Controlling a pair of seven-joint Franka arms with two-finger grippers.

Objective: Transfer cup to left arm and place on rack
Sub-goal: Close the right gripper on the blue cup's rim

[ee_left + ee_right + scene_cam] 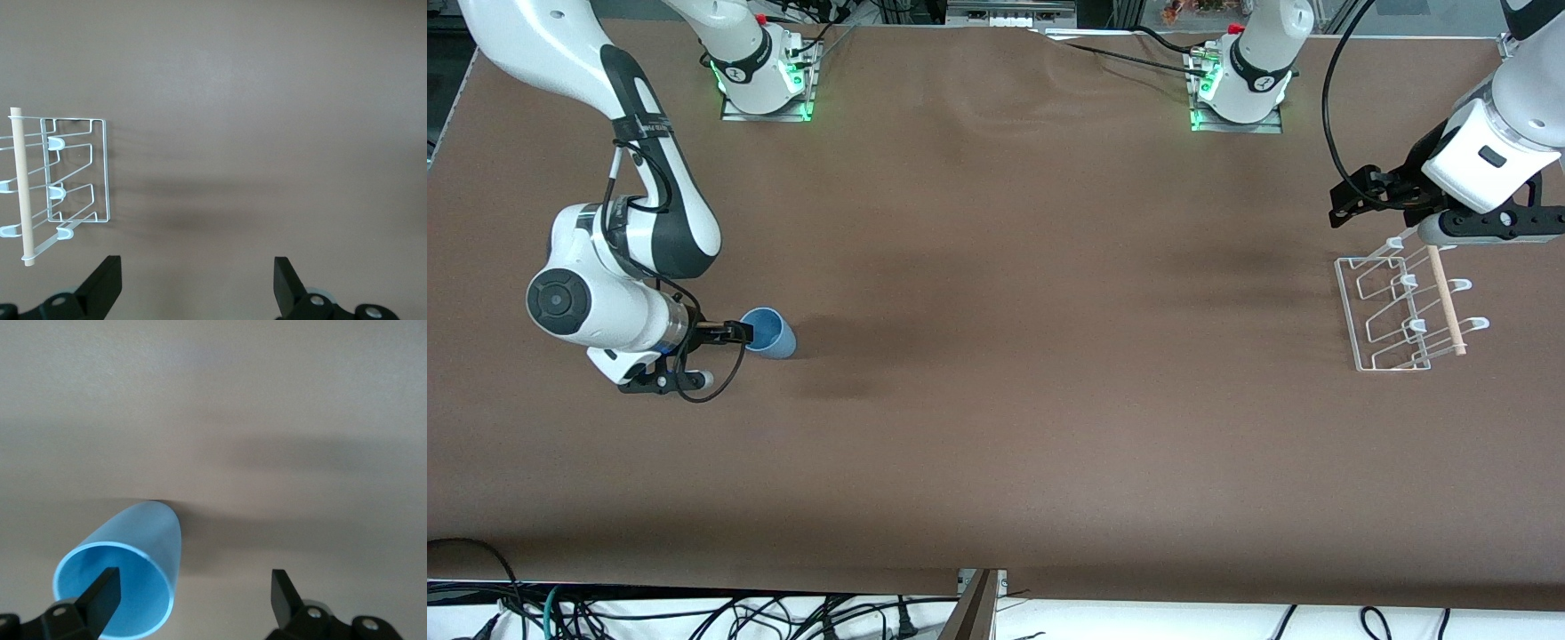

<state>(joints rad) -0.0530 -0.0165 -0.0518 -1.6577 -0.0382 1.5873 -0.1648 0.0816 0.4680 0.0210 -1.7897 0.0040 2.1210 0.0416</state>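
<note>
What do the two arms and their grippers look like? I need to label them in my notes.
Both arms are glossy white with dark joint bands, on bases lit green. The right arm carries looping black cables. The left arm ends in a white boxy hand with a black cable. The left gripper and right gripper have black fingers.

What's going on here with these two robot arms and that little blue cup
The right gripper is open at the rim of the light-blue cup, which stands upright on the brown table toward the right arm's end; one finger is in front of its mouth, and it has not closed on it. The left gripper waits open above the table beside the white wire rack, which holds nothing. The handover has not begun.
</note>
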